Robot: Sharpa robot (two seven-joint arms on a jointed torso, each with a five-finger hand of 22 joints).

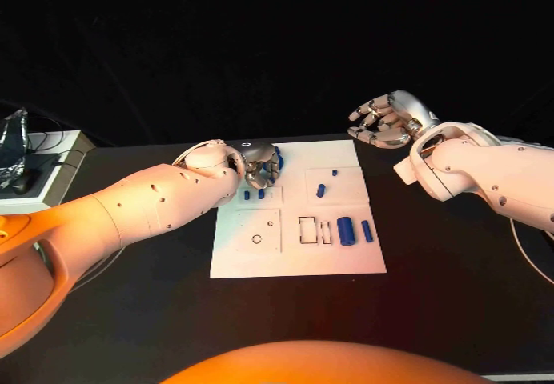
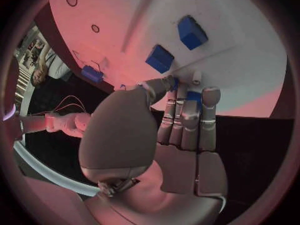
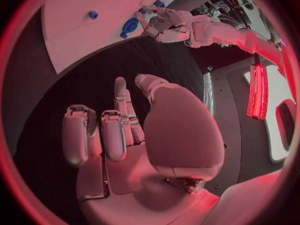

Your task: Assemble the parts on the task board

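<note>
The white task board (image 1: 295,256) lies in the middle of the black table. My left hand (image 1: 260,168) hangs over its far left part and pinches a blue part (image 1: 277,154) between thumb and fingers; in the left wrist view that blue part (image 2: 195,97) peeks out behind the fingertips (image 2: 187,102). Two blue blocks (image 2: 190,31) (image 2: 160,58) stand on the board just past them. My right hand (image 1: 387,120) is raised beyond the board's far right corner, fingers loosely bent, holding nothing. A thick blue cylinder (image 1: 345,230) and a slim blue part (image 1: 367,231) lie at the board's right.
Two small blue parts (image 1: 321,190) (image 1: 335,172) lie on the far right panel. Rectangular slots (image 1: 308,230) and a square panel with holes (image 1: 260,230) mark the board's near half. A white shelf with a silvery bag (image 1: 14,148) stands at the table's far left.
</note>
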